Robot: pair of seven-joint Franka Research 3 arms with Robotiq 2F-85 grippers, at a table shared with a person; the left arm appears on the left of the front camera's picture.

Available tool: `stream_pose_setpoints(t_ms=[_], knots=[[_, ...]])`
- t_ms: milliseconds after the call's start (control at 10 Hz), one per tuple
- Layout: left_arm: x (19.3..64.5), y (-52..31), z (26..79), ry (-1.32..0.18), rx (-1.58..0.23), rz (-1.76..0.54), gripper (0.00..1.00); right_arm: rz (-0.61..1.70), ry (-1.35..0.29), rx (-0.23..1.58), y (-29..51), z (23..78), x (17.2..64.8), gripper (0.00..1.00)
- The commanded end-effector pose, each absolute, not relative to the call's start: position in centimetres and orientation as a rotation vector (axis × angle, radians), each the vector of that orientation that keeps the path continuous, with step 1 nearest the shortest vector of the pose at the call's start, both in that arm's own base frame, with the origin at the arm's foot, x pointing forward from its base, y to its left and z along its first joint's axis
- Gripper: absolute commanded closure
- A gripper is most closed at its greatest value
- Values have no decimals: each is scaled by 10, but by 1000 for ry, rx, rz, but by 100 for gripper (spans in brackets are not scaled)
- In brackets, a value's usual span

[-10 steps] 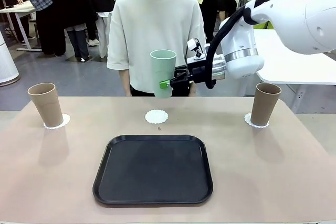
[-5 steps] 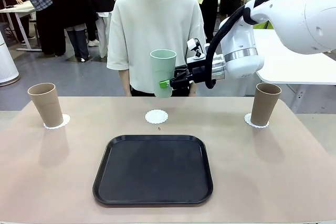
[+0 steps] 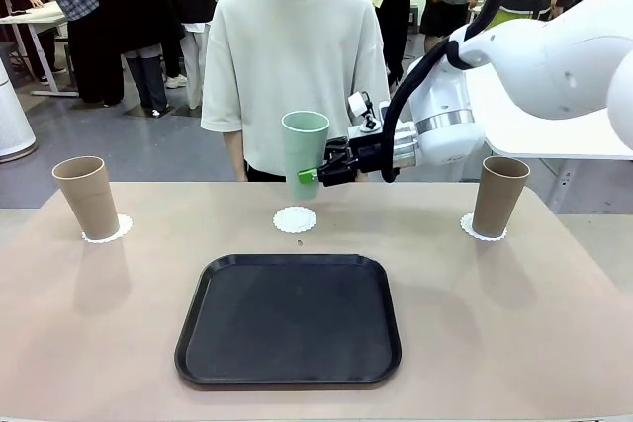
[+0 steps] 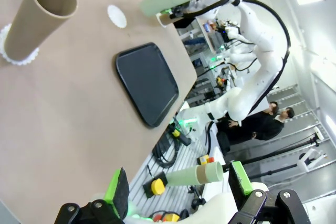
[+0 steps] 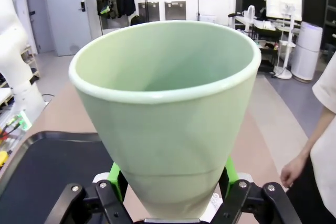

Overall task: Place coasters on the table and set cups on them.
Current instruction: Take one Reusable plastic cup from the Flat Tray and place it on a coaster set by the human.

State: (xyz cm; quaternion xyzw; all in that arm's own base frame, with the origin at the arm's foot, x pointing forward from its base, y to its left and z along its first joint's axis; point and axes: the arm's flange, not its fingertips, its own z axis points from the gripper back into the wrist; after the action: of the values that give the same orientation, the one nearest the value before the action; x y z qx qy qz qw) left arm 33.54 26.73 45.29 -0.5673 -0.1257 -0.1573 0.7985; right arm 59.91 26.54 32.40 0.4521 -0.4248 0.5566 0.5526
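The right gripper (image 3: 309, 175) is seen with its jaws pinched on the lower part of the mint green cup (image 3: 305, 150), one green pad on each side of the tapered wall, as shown close up in the right wrist view (image 5: 173, 182). The cup is held upright, mouth up, in the air above the far middle of the surface (image 3: 514, 343), over the middle coaster (image 3: 295, 219) and apart from it. That coaster lies bare just beyond the far edge of the black tray (image 3: 289, 318), which sits at the centre of the surface.

The left gripper (image 4: 178, 195) is seen in its own wrist view with the jaws spread wide and nothing between them, well back from the surface edge.

A tan-brown cup (image 3: 87, 197) is stood on the left coaster (image 3: 107, 232) at the far left, and a second tan-brown cup (image 3: 499, 195) is stood on the right coaster (image 3: 481, 230) at the far right. A person (image 3: 292, 56) in a pale shirt is stood behind the far edge, directly beyond the held cup.
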Motion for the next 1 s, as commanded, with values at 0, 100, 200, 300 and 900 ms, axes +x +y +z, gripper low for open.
stream_pose_setpoints(t_ms=[0,100,200,300,900], knots=[[335,268,456,-267,-1207,-317,0,1336,-1034,1092,271,311,615,18],[335,268,456,-267,-1207,-317,0,1330,-1010,1096,273,301,616,18],[335,268,456,-267,-1207,-317,0,1338,-997,1097,276,294,616,18],[335,268,456,-267,-1207,-317,0,1347,-974,1095,280,287,617,18],[335,268,456,-267,-1207,-317,0,1345,-918,1097,291,262,624,18]])
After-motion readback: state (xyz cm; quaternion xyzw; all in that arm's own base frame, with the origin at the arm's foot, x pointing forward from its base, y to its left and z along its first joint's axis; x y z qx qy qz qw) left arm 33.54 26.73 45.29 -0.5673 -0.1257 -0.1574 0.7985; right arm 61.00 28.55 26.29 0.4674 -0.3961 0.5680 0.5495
